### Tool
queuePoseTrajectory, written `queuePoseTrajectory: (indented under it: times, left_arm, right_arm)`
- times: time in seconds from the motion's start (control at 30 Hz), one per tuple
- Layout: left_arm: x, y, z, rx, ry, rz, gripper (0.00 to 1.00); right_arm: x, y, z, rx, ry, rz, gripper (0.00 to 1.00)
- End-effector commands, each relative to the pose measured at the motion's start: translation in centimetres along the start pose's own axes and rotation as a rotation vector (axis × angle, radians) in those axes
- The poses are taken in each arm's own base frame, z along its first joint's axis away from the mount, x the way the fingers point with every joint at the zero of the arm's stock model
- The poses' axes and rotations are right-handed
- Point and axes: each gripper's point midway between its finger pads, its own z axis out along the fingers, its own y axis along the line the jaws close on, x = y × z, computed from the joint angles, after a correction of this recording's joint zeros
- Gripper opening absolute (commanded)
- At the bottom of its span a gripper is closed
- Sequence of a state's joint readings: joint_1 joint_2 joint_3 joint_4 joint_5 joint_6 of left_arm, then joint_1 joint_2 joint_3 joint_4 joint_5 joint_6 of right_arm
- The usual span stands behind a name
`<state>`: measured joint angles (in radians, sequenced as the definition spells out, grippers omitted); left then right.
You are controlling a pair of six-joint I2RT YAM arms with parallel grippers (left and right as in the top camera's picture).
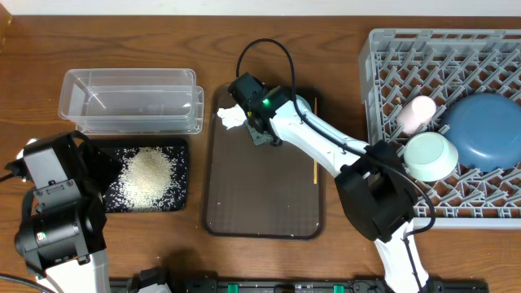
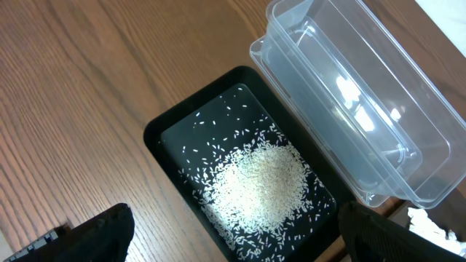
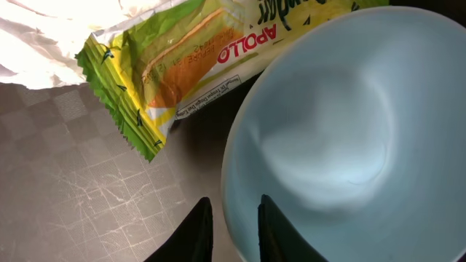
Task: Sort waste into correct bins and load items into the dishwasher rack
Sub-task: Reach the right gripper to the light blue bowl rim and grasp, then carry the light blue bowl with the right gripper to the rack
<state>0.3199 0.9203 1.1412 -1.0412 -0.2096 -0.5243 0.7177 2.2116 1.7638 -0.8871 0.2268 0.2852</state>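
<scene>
White rice [image 1: 146, 172] is in the black tray [image 1: 181, 150]. Blue dish [image 1: 487, 130], mint-green bowl [image 1: 430, 155] and pink cup [image 1: 415, 114] are in the rack [image 1: 383, 73]. Remaining on the serving tray [image 1: 260, 203]: light-blue bowl [image 3: 328, 131], wrapper [image 3: 182, 65], tissue [image 1: 229, 116]. Right gripper [image 3: 233, 207] jaws sit narrow astride the bowl rim, grip unconfirmed. Left gripper [image 2: 234, 218] jaws are spread wide.

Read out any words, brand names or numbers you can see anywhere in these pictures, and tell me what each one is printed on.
"APOLLO": red capitals on the snack wrapper, upside down in the right wrist view.
Larger lettering at the wrapper's top edge: cut off by the frame, unreadable.
Fine print along the wrapper's white strip: too small to read.
Overhead and left wrist views: no legible text.
</scene>
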Motion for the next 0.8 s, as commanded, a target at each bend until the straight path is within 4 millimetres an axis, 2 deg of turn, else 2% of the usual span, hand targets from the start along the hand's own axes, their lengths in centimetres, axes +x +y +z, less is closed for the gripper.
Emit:
queuePoseTrajectory:
  times: [0.0,0.07,0.23,0.3,0.4,0.47,0.6,0.7,0.77]
  left_arm:
    - [-0.3,0.2,-0.2,-0.008,-0.011,-0.007,0.92]
    - [-0.3,0.2,-0.2,-0.008,-0.011,-0.007,0.93]
    - [-0.3,0.2,-0.2,-0.008,-0.011,-0.007,0.92]
    - [-0.3,0.2,-0.2,-0.008,-0.011,-0.007,0.93]
    - [-0.3,0.2,-0.2,-0.008,-0.011,-0.007,0.92]
    - [-0.3,0.2,-0.2,-0.008,-0.011,-0.007,0.92]
    - [-0.3,0.2,-0.2,-0.008,-0.011,-0.007,0.93]
    - [-0.3,0.2,-0.2,-0.008,-0.011,-0.007,0.93]
    - [-0.3,0.2,-0.2,-0.008,-0.011,-0.007,0.92]
  right_arm:
    - [0.9,-0.4,1.3,0.012,0.028,0.015,0.19]
    - [0.8,-0.3,1.3,0.011,0.027,0.016,0.19]
    - [0.7,-0.3,1.1,0.010,0.026,0.016,0.01]
    - [0.5,-0.3,0.6,0.005,0.029,0.019,0.01]
    - [-0.5,-0.5,-1.2,-0.012,0.013,0.044,0.01]
    - [-1.5,-0.9,-2.8,-0.021,-0.009,0.068,0.01]
    - [-4.3,-2.9,-8.0,-0.075,-0.089,0.126,0.01]
    - [-6.1,-5.5,-12.6,-0.144,-0.163,0.195,0.01]
    - [-6.8,-8.3,-15.5,-0.202,-0.206,0.252,0.01]
